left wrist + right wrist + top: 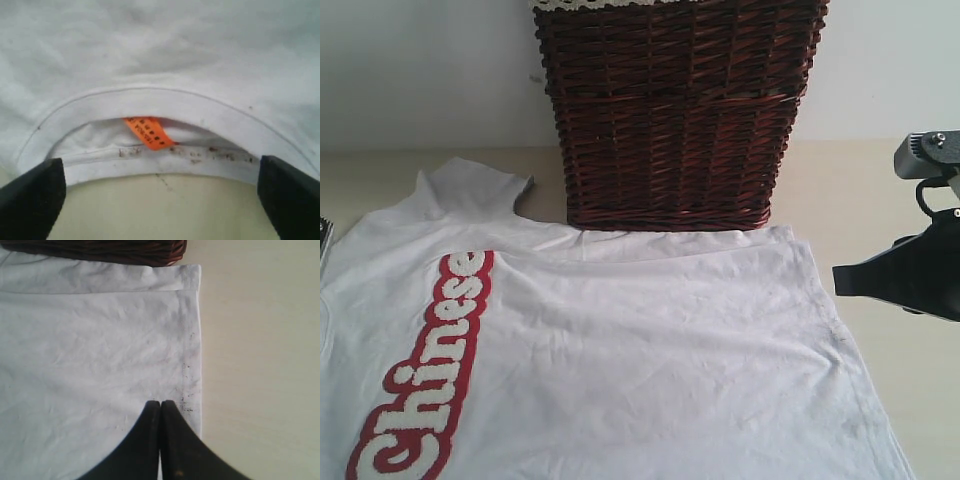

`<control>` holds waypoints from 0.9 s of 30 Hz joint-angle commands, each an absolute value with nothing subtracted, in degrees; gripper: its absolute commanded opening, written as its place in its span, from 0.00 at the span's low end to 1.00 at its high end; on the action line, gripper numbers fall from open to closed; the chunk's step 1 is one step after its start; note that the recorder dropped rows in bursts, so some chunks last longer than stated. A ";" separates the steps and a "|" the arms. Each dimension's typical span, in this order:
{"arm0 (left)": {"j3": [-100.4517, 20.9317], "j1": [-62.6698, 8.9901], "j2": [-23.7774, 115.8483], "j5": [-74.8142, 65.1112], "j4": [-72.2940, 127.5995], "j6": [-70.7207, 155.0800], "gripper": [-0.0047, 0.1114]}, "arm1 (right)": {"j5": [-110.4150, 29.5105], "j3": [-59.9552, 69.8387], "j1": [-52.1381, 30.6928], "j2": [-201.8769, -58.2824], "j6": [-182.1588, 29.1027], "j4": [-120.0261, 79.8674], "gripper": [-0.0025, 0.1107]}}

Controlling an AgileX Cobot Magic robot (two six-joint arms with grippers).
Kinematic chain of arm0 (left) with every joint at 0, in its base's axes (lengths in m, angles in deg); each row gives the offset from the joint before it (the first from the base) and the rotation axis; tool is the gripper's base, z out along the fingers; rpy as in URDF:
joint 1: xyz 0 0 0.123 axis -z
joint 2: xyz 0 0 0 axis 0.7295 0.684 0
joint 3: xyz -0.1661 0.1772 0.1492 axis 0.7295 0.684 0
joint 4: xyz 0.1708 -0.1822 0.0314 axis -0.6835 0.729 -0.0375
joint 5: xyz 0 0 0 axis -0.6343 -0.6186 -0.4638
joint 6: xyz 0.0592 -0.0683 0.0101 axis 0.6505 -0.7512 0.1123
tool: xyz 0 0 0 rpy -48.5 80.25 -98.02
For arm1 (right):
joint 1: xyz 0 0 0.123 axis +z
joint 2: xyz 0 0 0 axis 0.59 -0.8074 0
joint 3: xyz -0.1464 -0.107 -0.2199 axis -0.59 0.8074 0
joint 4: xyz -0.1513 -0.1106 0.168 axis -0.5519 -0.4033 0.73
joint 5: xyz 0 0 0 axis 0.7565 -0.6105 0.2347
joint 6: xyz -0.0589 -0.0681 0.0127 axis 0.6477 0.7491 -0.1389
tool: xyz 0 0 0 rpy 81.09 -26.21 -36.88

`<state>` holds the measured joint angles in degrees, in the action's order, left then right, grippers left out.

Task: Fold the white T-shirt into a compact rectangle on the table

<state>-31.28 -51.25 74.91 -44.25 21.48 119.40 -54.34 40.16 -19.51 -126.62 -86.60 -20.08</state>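
Observation:
The white T-shirt [640,340] lies spread flat on the pale beige table [880,190], its red-outlined "Chinese" lettering [430,380] at the left. In the left wrist view the collar and orange tag [149,132] face the camera, and my left gripper [160,167] is open, one finger [30,200] off each side of the neckline. My right gripper [838,278] is by the shirt's right edge. In its wrist view the right gripper [160,403] is shut, tips together over the cloth [90,355] beside the speckled hem, with no cloth lifted.
A dark wicker basket [675,110] with a lace-trimmed lining stands at the back, touching the shirt's far edge; its base shows in the right wrist view [100,250]. Bare table [260,365] stretches to the right of the hem. One sleeve [470,190] lies left of the basket.

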 commanded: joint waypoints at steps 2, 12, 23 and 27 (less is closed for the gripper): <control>-32.08 -54.93 79.22 -44.79 29.22 130.92 0.94 | -53.97 40.39 -19.79 -126.36 -86.08 -20.08 0.02; -36.79 -56.96 82.89 -51.93 30.43 132.21 0.94 | -53.97 40.39 -19.79 -126.36 -86.08 -20.08 0.02; -37.09 -57.67 84.06 -53.52 34.28 133.25 0.94 | -54.12 40.39 -19.79 -126.36 -86.08 -20.08 0.02; -37.09 -57.76 84.69 -52.34 33.37 134.09 0.94 | -54.12 40.39 -19.79 -126.36 -86.08 -20.08 0.02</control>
<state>-37.11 -57.55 84.46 -52.86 33.53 133.38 -54.34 40.16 -19.51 -126.62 -86.60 -20.08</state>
